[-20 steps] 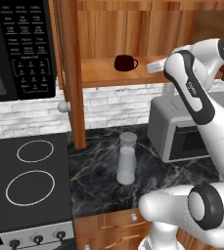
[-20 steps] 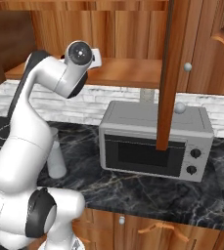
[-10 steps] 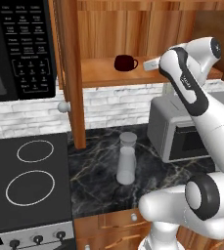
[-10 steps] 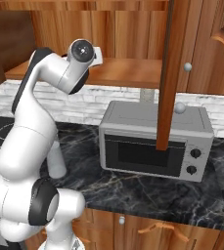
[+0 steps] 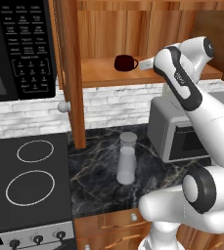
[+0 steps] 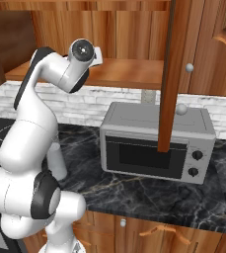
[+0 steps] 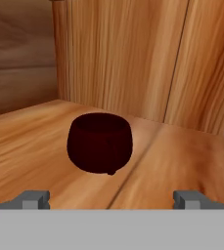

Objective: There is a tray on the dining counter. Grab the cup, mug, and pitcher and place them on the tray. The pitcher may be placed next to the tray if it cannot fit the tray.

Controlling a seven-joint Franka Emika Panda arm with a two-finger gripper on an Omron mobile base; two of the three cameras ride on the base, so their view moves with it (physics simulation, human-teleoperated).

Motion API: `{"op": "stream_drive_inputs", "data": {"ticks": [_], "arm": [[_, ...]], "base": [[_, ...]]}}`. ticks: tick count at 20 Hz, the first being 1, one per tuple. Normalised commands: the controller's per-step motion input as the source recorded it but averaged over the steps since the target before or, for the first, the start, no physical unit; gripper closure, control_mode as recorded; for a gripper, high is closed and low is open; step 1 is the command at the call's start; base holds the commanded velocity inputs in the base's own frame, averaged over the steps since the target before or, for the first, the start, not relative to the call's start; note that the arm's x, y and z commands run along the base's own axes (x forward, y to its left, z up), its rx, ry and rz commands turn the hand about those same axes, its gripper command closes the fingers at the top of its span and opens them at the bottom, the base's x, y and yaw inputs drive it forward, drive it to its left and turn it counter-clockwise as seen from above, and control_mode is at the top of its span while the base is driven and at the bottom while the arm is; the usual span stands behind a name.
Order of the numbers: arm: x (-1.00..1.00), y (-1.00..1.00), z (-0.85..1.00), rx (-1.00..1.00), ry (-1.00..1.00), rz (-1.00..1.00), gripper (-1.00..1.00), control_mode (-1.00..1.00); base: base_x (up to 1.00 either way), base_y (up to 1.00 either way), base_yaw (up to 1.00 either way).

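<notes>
The dark maroon mug (image 5: 125, 63) stands upright on the wooden shelf (image 5: 99, 73) inside the open cabinet. In the hand view the mug (image 7: 100, 141) sits straight ahead, a short way beyond the fingertips (image 7: 35, 199). My gripper (image 5: 145, 63) hovers just right of the mug, level with it, not touching it. In the hand view the gripper (image 7: 112, 197) is open, with nothing between its jaws. The clear glass pitcher (image 5: 126, 158) stands on the black marble counter (image 5: 94, 180) below the shelf. The cup and the tray are out of view.
A grey toaster oven (image 6: 156, 143) stands on the counter right of the pitcher. An open cabinet door (image 6: 172, 74) hangs edge-on above it. Left of the shelf are another open cabinet door, a black microwave (image 5: 20, 49) and a black stovetop (image 5: 28, 180).
The hand has moved left along the shelf, closer to the mug. The jaws stayed open. Mug and pitcher have not moved.
</notes>
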Motion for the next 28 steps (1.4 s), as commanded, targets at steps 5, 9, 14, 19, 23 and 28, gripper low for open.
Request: {"op": "stream_drive_inputs", "data": {"ticks": [5,9,14,19,23,28], "arm": [[0.18,0.09,-0.03,0.0,0.0,0.0,-1.0,-1.0],[0.2,0.08,-0.03,0.0,0.0,0.0,-1.0,-1.0],[0.19,0.04,-0.01,0.0,0.0,0.01,-1.0,-1.0],[0.12,0.03,0.0,0.0,0.0,0.02,-1.0,-1.0],[0.1,0.04,-0.03,0.0,0.0,0.02,-1.0,-1.0],[0.13,0.03,-0.03,0.0,0.0,0.02,-1.0,-1.0]], "base": [[0.0,0.0,0.0],[0.0,0.0,0.0],[0.0,0.0,0.0],[0.0,0.0,0.0],[0.0,0.0,0.0],[0.0,0.0,0.0]]}}
